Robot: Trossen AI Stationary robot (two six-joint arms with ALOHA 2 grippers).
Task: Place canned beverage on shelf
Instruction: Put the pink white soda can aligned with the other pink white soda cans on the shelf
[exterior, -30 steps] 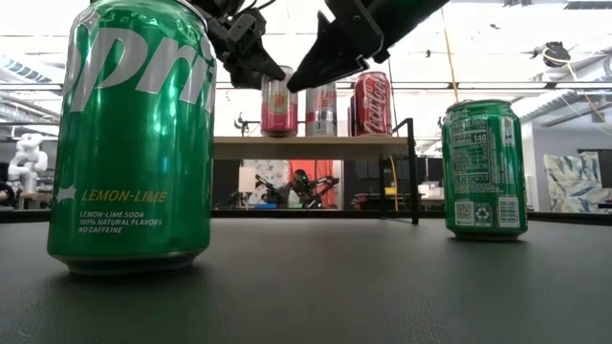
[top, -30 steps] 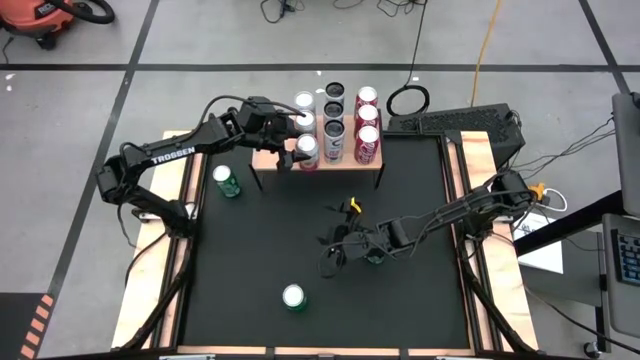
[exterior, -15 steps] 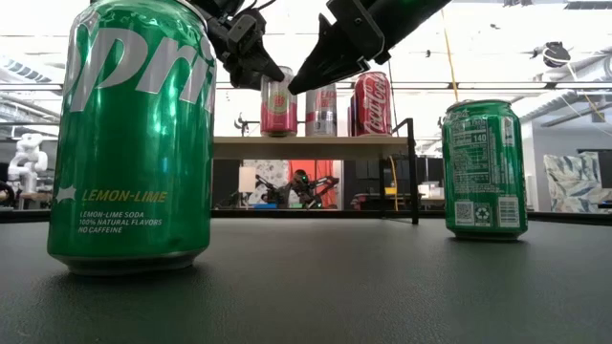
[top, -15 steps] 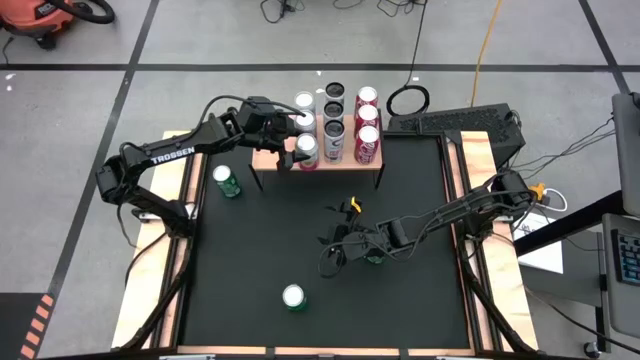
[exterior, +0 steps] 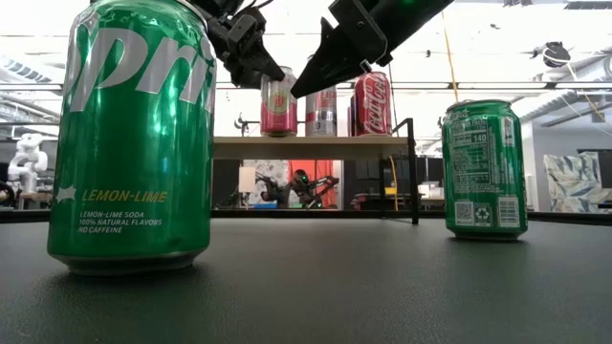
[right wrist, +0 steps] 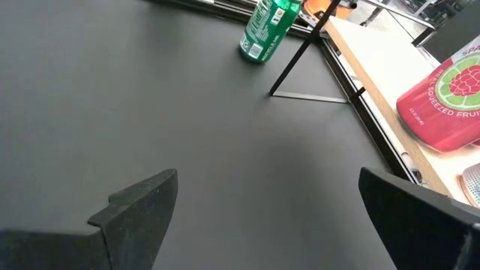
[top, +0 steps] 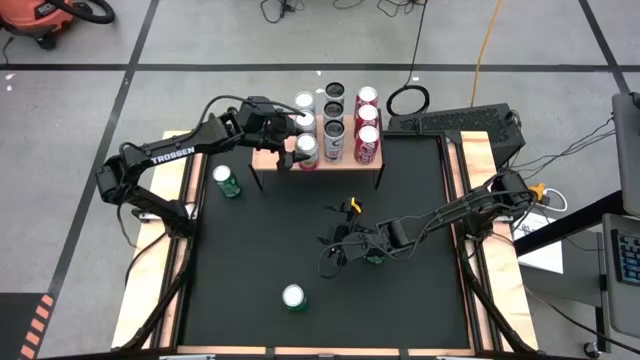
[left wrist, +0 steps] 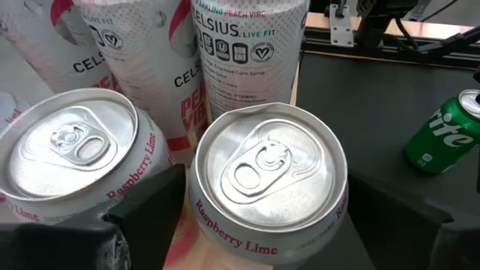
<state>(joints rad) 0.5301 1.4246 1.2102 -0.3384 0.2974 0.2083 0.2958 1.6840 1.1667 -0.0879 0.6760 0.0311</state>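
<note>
Black tabletop (top: 300, 240) lay under your arms: the left gripper (top: 296, 148) reached over the wooden shelf (top: 268, 160), fingers spread around a Raspberry Lime can (left wrist: 268, 180) standing there, as its wrist view showed. Your right gripper (top: 340, 248) rested wide open, empty, raised above mid-table.

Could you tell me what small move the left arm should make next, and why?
Probably lift straight up and back off. The left gripper stands open around the pink Raspberry Lime can, which sits upright on the light wooden shelf beside its twin, so it looks released.
</note>
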